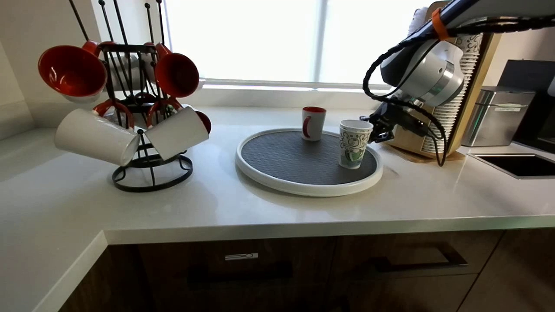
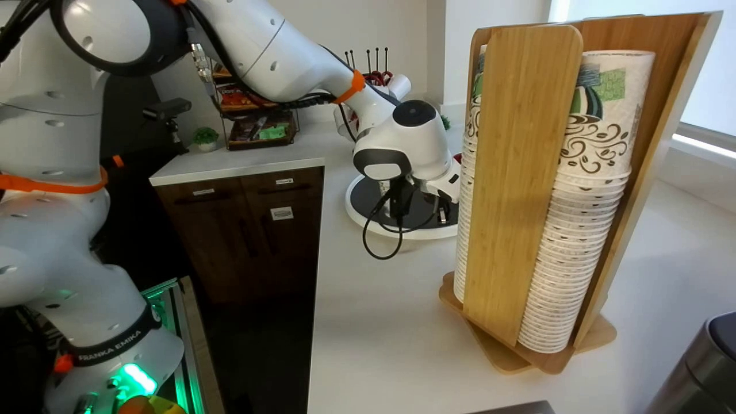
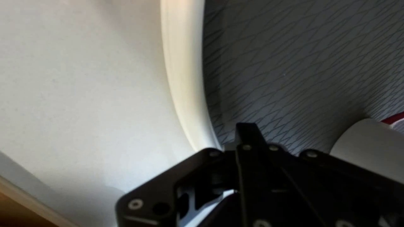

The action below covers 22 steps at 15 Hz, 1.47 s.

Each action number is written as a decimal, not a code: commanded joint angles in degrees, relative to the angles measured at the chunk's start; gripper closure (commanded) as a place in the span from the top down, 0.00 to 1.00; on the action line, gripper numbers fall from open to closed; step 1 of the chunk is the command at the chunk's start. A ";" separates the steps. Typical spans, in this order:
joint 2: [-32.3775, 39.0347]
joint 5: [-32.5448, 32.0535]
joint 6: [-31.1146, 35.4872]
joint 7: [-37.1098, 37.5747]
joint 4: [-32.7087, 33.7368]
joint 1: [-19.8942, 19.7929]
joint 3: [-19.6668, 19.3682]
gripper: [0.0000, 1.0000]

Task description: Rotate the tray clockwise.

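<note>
While a robot's gripper [image 3: 246, 132] hangs over its edge, a round tray [image 1: 277, 158] sits loaded with cups

Although it carries two vessels, the tray lies flat on the counter [image 1: 173, 212], dark grey with a raised white rim [image 3: 186, 78]. On it, upright and apart, stand a white mug with a red inside [image 1: 313, 125] toward the back and a patterned paper cup [image 1: 353, 149] close to the rim. The gripper's fingers are together, nothing visible between them, on the side toward a wooden cup holder [image 2: 517, 190]. Whether they touch the tray is hidden.

Pushing the rim clockwise seems the next step. The paper cup (probably light, being paper) looks most at risk: a jerky start could topple it, and fingertips slipping along the smooth rim could knock it. Pressing down too hard might tilt the tray or pin it in place. Too wide a swing could bring the arm [image 2: 299, 63] or its black cables [image 1: 503, 27] against the cup holder.
</note>
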 commanded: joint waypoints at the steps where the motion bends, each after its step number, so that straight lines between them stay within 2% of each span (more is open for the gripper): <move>1: 1.78 0.67 -1.54 -1.59 1.31 -1.65 1.28 0.00; 11: -4.97 -1.00 -12.02 -1.94 -4.88 -0.21 -0.10 0.00; 16: -8.50 -0.73 -14.08 -3.19 -9.48 1.28 -0.23 0.00; 22: -11.71 -0.09 -13.50 -6.87 -13.72 3.64 0.70 0.00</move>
